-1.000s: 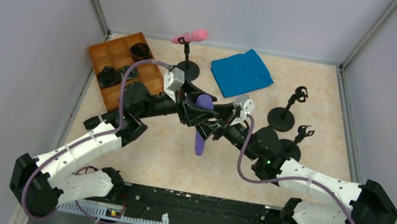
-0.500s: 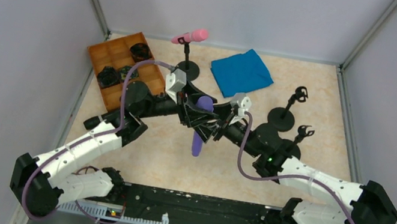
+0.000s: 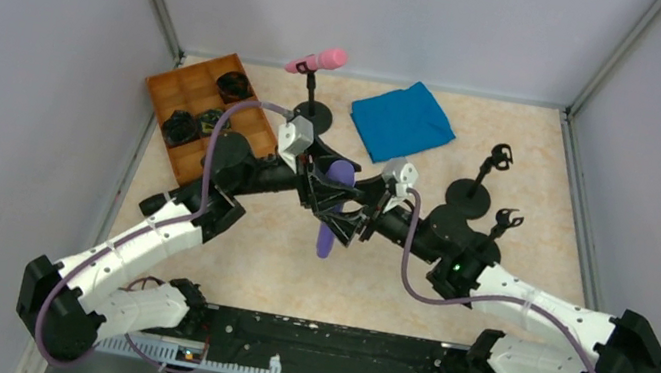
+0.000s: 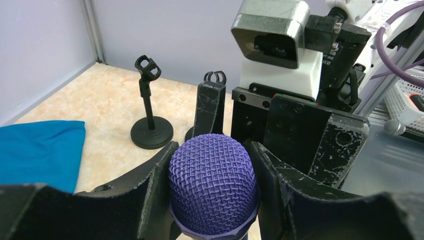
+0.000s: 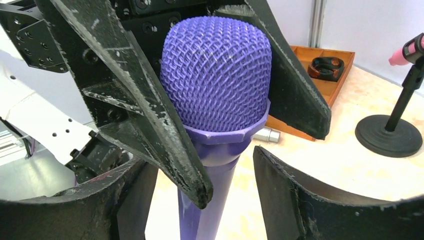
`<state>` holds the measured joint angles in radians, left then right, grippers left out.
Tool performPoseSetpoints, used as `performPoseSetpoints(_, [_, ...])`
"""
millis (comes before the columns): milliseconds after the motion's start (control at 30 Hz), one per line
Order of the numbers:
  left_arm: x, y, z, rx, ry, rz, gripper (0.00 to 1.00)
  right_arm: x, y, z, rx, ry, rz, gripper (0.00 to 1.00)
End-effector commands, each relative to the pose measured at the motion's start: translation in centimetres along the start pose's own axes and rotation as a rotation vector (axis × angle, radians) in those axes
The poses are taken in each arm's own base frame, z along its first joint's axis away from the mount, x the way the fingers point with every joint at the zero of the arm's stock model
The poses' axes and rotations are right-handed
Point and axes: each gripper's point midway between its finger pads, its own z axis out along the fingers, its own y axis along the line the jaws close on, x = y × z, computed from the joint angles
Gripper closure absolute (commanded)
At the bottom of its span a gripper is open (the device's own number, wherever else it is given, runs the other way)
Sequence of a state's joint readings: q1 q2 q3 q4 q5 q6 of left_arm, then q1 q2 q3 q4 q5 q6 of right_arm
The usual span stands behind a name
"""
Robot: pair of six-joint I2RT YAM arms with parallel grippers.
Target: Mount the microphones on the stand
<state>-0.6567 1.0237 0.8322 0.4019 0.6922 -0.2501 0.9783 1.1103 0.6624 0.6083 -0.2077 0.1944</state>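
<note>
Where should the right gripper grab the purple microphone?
Grab the purple microphone by its slim handle, just below the mesh head, coming from the robot's right. The left gripper clamps the head, while the handle hangs down bare, inside the open right gripper.

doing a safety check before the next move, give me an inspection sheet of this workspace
surface: beige table, no spill seen
job's things: purple microphone gripped by its head; pink microphone clipped in its stand; two empty stands at right
clutter: folded blue cloth; orange tray holding black parts
claws: left claw shut on the purple microphone's head; right claw open around its handle
cables: purple cables loop along both arms, no snag seen
surroundings: grey walls, white basket with things in it
</note>
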Motion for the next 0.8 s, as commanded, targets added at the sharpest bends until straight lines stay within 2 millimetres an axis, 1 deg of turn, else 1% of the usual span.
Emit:
performPoseSetpoints(0, [-2.2, -0.9, 0.1, 0.038, -0.047, 0.067, 1.00, -3.4, 0.4, -0.2, -0.011, -0.083, -0.012, 0.33])
performPoseSetpoints(133, [-2.1, -1.0, 0.1, 0.042, -0.041, 0.068, 1.00, -3.9, 0.7, -0.1, -0.023, -0.112, 0.015, 0.40])
performPoseSetpoints(233, [-2.2, -1.2, -0.1, 0.042, -0.047, 0.067, 1.00, -3.7, 0.5, 0.1, -0.019, -0.107, 0.022, 0.43])
performPoseSetpoints(467, [-2.5, -1.5, -0.3, 0.048, -0.059, 0.068, 1.00, -3.2, -0.2, 0.5, -0.006, -0.103, 0.047, 0.59])
performPoseSetpoints(567, [-2.6, -1.4, -0.3, 0.045, -0.072, 0.067, 1.00, -2.8, -0.3, 0.6, -0.006, -0.093, 0.047, 0.69])
performPoseSetpoints(633, [-2.8, -1.2, -0.4, 0.027, -0.084, 0.062, 0.98, -2.6, -0.3, 0.6, -0.010, -0.090, 0.047, 0.80])
performPoseSetpoints(667, [-2.9, -1.1, -0.4, 0.016, -0.089, 0.057, 0.87, -2.6, -0.3, 0.6, -0.012, -0.094, 0.047, 0.85])
performPoseSetpoints(733, [-3.2, -0.9, -0.5, -0.005, -0.105, 0.052, 0.46, -2.8, -0.4, 0.4, -0.003, -0.111, 0.045, 0.98])
performPoseSetpoints(767, [-3.4, -0.8, -0.6, -0.016, -0.116, 0.052, 0.30, -3.1, -0.6, 0.2, 0.007, -0.127, 0.043, 1.00])
